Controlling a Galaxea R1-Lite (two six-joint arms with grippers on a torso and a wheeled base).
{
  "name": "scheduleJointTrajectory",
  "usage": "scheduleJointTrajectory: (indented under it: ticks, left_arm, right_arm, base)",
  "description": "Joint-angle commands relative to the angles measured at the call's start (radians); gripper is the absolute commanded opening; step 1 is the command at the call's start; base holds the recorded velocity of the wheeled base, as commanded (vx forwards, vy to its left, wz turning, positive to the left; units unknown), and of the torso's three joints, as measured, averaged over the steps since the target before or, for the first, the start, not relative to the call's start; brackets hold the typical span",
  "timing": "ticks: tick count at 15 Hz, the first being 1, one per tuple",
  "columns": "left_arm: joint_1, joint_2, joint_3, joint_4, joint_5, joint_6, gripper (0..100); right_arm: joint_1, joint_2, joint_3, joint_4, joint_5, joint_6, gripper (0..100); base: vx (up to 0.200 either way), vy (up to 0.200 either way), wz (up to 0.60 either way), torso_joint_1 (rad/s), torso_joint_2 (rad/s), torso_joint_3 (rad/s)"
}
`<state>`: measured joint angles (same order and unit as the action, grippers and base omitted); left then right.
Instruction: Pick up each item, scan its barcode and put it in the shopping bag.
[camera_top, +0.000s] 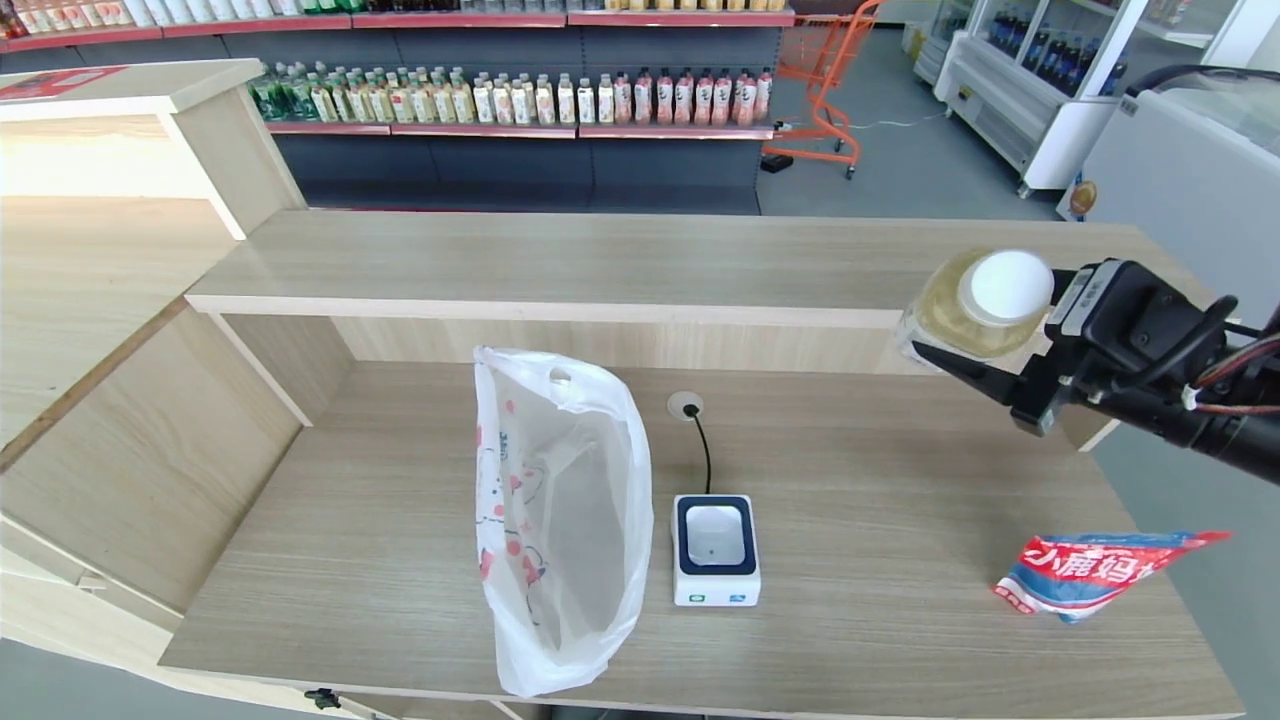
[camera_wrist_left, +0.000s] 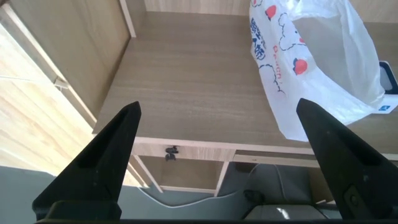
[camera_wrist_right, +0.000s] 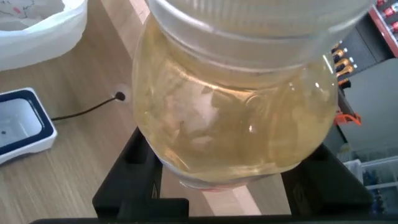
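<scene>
The right gripper (camera_top: 950, 330), jaws clamped round the white-capped bottle (camera_top: 1000, 290), holds it aloft well right of the barcode scanner (camera_top: 715, 548), the left gripper (camera_wrist_left: 217, 143) with jaws spread wide; scanning seems next, which calls for bringing its barcode over the scanner.

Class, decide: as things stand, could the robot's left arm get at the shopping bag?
Probably yes. The left gripper is open and empty above the near edge of the counter. The shopping bag stands close beside it, with only bare counter between.
</scene>
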<state>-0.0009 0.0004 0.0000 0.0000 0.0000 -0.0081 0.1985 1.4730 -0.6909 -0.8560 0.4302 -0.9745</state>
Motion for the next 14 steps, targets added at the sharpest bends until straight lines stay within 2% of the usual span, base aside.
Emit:
scheduleJointTrajectory:
  ticks: [1, 5, 6, 10, 14]
  left_arm:
    - [0.001, 0.0, 0.0, 0.0, 0.0, 0.0, 100]
    - [0.001, 0.0, 0.0, 0.0, 0.0, -0.003, 100]
    - [0.001, 0.0, 0.0, 0.0, 0.0, 0.005, 100]
    - [0.001, 0.0, 0.0, 0.0, 0.0, 0.005, 100]
    - [0.001, 0.0, 0.0, 0.0, 0.0, 0.005, 100]
  right_arm:
    - [-0.004, 0.023, -0.01, 0.002, 0.001, 0.01, 0]
    - [-0.027, 0.076, -0.035, 0.0, 0.002, 0.059, 0]
    - [-0.033, 0.104, -0.052, 0.0, 0.024, 0.062, 0]
    - [-0.034, 0.175, -0.072, 0.002, 0.114, 0.166, 0]
    - [-0.041, 0.271, -0.013, -0.009, 0.182, 0.169, 0]
  base:
    - [0.0, 0.2, 0.0, -0.007, 0.0, 0.002]
    - [0.0, 0.2, 0.0, 0.0, 0.0, 0.002]
    - [0.0, 0.2, 0.0, -0.002, 0.0, 0.002]
    - [0.0, 0.0, 0.0, 0.0, 0.0, 0.0]
    - [0.0, 0.0, 0.0, 0.0, 0.0, 0.0]
